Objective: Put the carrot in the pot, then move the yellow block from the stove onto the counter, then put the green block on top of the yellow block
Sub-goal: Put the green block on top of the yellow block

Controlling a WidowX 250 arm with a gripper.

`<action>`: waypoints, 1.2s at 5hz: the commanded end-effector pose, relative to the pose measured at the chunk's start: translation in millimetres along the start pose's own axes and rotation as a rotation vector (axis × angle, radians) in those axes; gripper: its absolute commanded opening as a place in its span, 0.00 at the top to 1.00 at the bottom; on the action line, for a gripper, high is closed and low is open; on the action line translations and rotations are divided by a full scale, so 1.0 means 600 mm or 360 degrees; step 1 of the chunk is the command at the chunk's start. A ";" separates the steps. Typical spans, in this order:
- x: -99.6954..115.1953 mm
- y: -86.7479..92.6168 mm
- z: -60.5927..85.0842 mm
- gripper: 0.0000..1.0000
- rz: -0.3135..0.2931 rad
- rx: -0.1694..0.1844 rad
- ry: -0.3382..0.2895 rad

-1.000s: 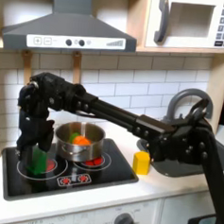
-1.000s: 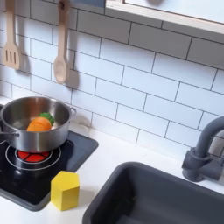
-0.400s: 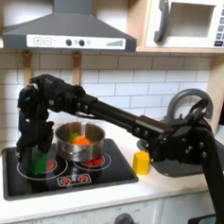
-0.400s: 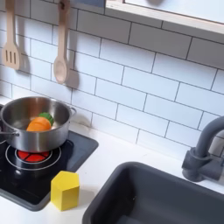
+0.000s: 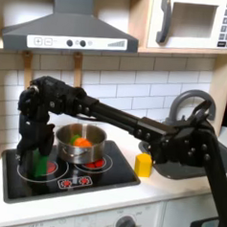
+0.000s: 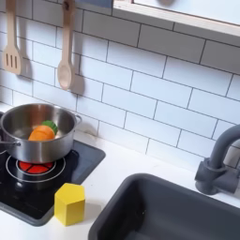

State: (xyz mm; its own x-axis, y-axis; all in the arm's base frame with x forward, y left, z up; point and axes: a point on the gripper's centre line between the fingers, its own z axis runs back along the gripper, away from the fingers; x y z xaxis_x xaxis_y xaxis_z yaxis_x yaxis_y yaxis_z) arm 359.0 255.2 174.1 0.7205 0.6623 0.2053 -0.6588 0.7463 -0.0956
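In both exterior views the orange carrot (image 5: pixel 81 140) (image 6: pixel 41 133) lies inside the steel pot (image 5: pixel 82 150) (image 6: pixel 19 122) on the black stove (image 5: pixel 72 180) (image 6: pixel 52 183). The yellow block (image 5: pixel 143 165) (image 6: pixel 68 203) stands on the cream counter (image 5: pixel 168 186) (image 6: pixel 108 183), just off the stove's edge. In the first exterior view the green block (image 5: pixel 38 163) sits on the stove's left burner. My gripper (image 5: pixel 30 152) points down right at that block, its dark fingers against the block's top and left side. How far apart the fingers are is too dark to make out.
A dark grey sink (image 6: pixel 178 211) and a grey faucet (image 6: pixel 220 159) lie to the second exterior view's right of the yellow block. Wooden utensils (image 6: pixel 64 58) hang on the tiled wall. My long black arm (image 5: pixel 134 122) spans above the pot and counter.
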 end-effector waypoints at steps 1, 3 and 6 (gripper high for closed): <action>-0.001 -0.003 -0.012 0.00 -0.0012 0.0022 0.0014; -0.005 -0.011 -0.042 0.00 -0.0030 0.0054 0.0056; 0.000 -0.005 -0.047 1.00 -0.0013 0.0077 0.0042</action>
State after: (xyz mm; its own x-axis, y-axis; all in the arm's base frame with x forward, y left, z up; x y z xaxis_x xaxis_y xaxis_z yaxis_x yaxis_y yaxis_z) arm 366.3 255.8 148.4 0.7271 0.6608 0.1861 -0.6647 0.7454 -0.0500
